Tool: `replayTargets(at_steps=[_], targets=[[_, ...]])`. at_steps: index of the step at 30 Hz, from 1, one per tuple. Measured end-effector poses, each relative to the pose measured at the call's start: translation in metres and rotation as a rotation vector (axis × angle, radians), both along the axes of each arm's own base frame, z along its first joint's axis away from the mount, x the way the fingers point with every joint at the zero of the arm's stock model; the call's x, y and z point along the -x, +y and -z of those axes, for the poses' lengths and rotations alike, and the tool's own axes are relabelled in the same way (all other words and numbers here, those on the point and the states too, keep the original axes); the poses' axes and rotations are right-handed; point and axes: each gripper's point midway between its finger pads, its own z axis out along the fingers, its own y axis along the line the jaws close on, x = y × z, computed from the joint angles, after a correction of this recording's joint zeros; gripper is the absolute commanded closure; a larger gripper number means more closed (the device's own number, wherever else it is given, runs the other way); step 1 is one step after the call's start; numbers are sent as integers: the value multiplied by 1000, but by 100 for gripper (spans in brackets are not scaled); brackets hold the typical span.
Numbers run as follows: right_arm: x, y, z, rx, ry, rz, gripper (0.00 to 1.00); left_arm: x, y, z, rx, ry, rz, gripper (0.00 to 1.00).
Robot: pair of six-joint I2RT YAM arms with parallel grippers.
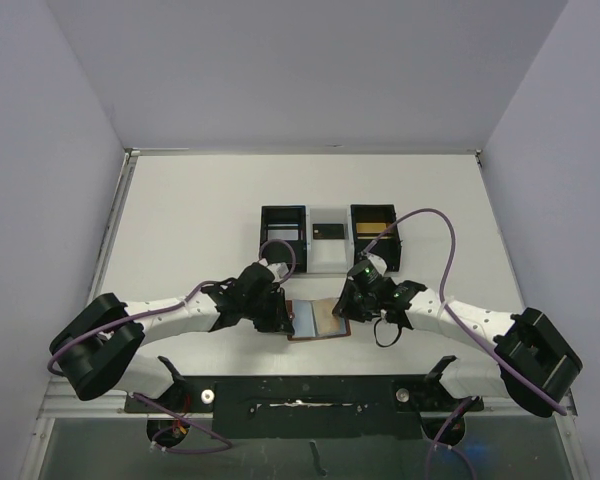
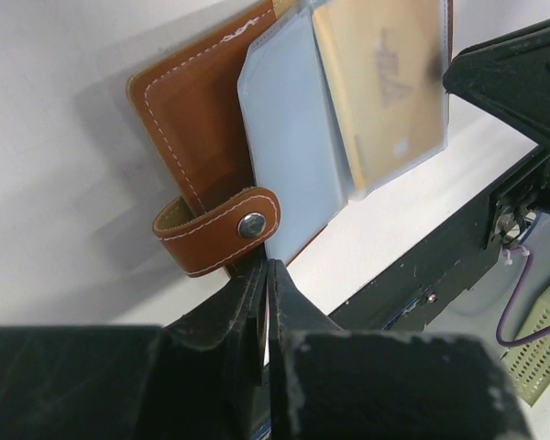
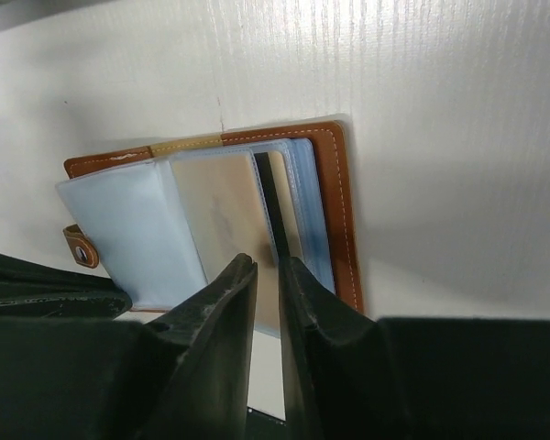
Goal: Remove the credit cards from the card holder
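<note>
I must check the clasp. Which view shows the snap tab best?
The left wrist view: the snap tab sits mid-frame, its metal stud clear, above the shut left hand. The right wrist view shows only its end, at the left edge of the card holder. In the top view I cannot make it out.

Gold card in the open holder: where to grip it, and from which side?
Pinch the card by its near edge, the one facing the arm bases, where it seems to poke past the sleeves and the rim of the holder. Come from the near side, along its length, a finger on each face: it is thin and flat, and the sleeves cover the rest.
</note>
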Motion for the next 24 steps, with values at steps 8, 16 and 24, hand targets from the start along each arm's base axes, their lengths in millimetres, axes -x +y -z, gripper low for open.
replayTargets(at_steps=[8,16,24], targets=[[0,6,-7,-8,-5,-27,86,0,0,0,2,2,2,100],[3,13,-11,-42,3,-58,87,0,-1,-1,3,0,2,100],[0,25,-21,-110,-21,-78,90,-3,-4,-5,12,-7,2,100]])
